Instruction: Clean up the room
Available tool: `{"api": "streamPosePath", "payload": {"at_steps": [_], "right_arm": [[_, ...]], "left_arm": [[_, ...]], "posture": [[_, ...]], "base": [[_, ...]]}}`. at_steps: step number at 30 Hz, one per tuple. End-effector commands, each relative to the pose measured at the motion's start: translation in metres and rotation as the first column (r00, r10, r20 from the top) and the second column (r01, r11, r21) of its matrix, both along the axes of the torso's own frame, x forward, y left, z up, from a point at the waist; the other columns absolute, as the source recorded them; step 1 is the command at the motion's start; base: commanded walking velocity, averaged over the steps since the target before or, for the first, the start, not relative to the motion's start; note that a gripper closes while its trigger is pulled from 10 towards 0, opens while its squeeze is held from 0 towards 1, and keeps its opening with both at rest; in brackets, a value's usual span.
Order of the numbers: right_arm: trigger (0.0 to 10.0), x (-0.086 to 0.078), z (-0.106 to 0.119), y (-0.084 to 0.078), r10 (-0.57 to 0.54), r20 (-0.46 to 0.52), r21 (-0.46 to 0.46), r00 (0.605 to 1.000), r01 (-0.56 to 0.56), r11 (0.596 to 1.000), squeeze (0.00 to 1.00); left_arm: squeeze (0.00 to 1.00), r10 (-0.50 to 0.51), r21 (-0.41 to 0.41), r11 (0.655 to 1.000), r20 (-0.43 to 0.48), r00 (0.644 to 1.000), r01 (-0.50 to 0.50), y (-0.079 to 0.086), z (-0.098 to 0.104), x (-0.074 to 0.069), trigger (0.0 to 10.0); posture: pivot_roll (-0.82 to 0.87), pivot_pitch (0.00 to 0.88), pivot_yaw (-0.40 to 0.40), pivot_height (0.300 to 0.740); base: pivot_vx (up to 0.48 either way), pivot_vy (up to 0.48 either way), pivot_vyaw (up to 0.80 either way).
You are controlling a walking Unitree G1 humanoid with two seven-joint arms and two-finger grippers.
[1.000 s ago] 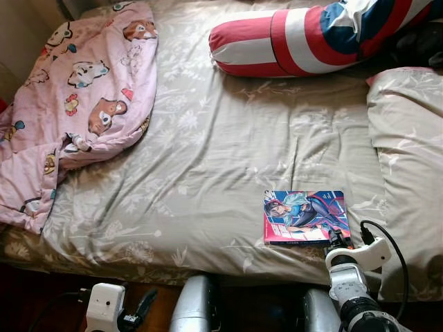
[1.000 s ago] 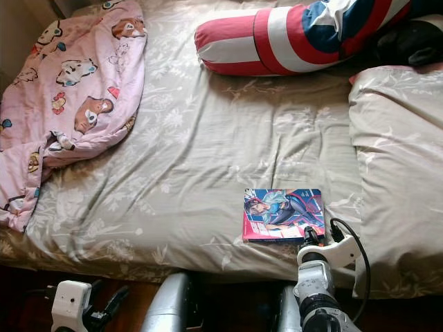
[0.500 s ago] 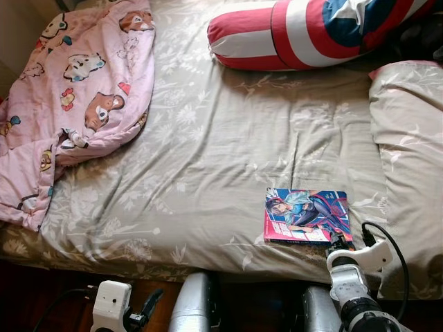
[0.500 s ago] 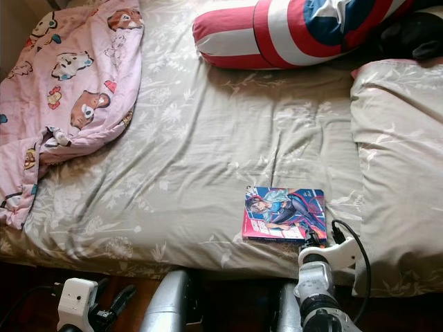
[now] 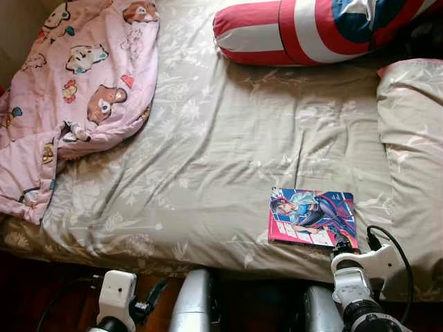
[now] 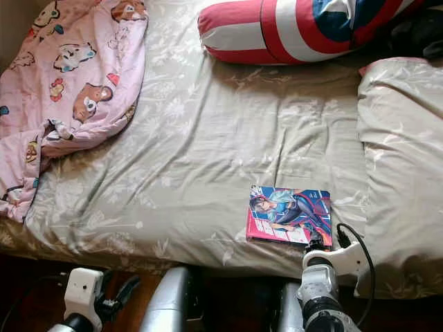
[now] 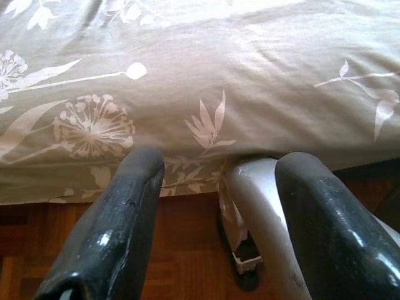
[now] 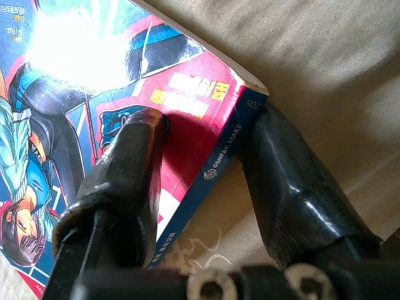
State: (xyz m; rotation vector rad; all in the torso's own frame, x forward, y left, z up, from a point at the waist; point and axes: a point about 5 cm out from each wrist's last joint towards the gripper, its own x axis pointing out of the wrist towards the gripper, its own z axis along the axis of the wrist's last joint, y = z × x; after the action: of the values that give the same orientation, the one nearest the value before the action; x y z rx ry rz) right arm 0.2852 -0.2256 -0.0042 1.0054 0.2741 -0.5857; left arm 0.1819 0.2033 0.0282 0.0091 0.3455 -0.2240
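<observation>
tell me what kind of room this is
Most likely a bedroom: a bed with a floral sheet, a pink cartoon blanket, a striped bolster pillow, and a comic book at the right gripper.

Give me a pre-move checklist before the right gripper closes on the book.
1. Book lies flat on the bed sheet near the front edge: ok.
2. Right gripper straddles the book's corner, one finger on the cover, the other beside the spine: ok.
3. Fingers open, not yet clamped: ok.
4. Lower finger under the book rather than snagging the sheet: cannot tell.
5. Nothing stacked on the book; pillow lies apart from it: ok.
6. Left gripper idle and open below the bed edge, out of the way: ok.
</observation>
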Motion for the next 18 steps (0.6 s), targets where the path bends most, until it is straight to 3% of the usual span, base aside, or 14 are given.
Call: {"api": "streamPosePath", "payload": {"at_steps": [1, 6, 7, 10, 11, 12, 13, 18], "right_arm": [[10.0, -0.018, -0.016, -0.002, -0.052, -0.082, 0.027, 0.995, 0.055, 0.998, 0.0], [10.0, -0.021, -0.017, -0.006, -0.07, -0.086, 0.027, 0.994, 0.073, 0.997, 0.0], [10.0, -0.022, -0.018, -0.007, -0.074, -0.084, 0.027, 0.994, 0.077, 0.997, 1.0], [10.0, -0.023, -0.018, -0.007, -0.08, -0.086, 0.028, 0.993, 0.082, 0.996, 1.0], [10.0, -0.023, -0.019, -0.007, -0.073, -0.097, 0.026, 0.993, 0.076, 0.997, 0.91], [10.0, -0.023, -0.019, -0.007, -0.072, -0.099, 0.025, 0.992, 0.075, 0.997, 0.91], [10.0, -0.023, -0.019, -0.007, -0.072, -0.098, 0.025, 0.993, 0.075, 0.997, 0.0], [10.0, -0.022, -0.019, -0.006, -0.069, -0.1, 0.026, 0.993, 0.072, 0.997, 0.0]], "left_arm": [[0.0, 0.012, 0.012, 1.0, -0.053, 0.999, -0.011, 0.001, -0.011, -0.008, 10.0], [0.0, 0.014, 0.005, 1.0, -0.044, 0.999, -0.014, -0.002, -0.013, -0.001, 10.0], [0.0, 0.015, 0.003, 1.0, -0.042, 0.999, -0.015, -0.003, -0.014, 0.001, 10.0], [0.0, 0.017, 0.001, 1.0, -0.042, 0.999, -0.017, -0.004, -0.016, 0.004, 10.0], [0.0, 0.018, 0.0, 1.0, -0.041, 0.999, -0.018, -0.005, -0.017, 0.005, 10.0], [0.0, 0.018, -0.001, 1.0, -0.041, 0.999, -0.018, -0.005, -0.017, 0.005, 10.0], [0.0, 0.018, -0.002, 1.0, -0.04, 0.999, -0.018, -0.006, -0.018, 0.006, 10.0], [0.0, 0.019, -0.004, 1.0, -0.039, 0.999, -0.019, -0.007, -0.021, 0.009, 10.0]], "posture": [[0.21, 0.308, 0.146, 0.637], [0.19, 0.292, 0.135, 0.637], [0.19, 0.286, 0.132, 0.637], [0.19, 0.28, 0.127, 0.637], [0.19, 0.276, 0.125, 0.637], [0.19, 0.276, 0.125, 0.637], [0.18, 0.273, 0.123, 0.637], [0.17, 0.254, 0.116, 0.637]], "base": [[0.0, 0.0, 0.0], [0.0, 0.0, 0.0], [0.0, 0.0, 0.0], [0.0, 0.0, 0.0], [0.0, 0.0, 0.0], [0.0, 0.0, 0.0], [0.0, 0.0, 0.0], [0.0, 0.0, 0.0]]}}
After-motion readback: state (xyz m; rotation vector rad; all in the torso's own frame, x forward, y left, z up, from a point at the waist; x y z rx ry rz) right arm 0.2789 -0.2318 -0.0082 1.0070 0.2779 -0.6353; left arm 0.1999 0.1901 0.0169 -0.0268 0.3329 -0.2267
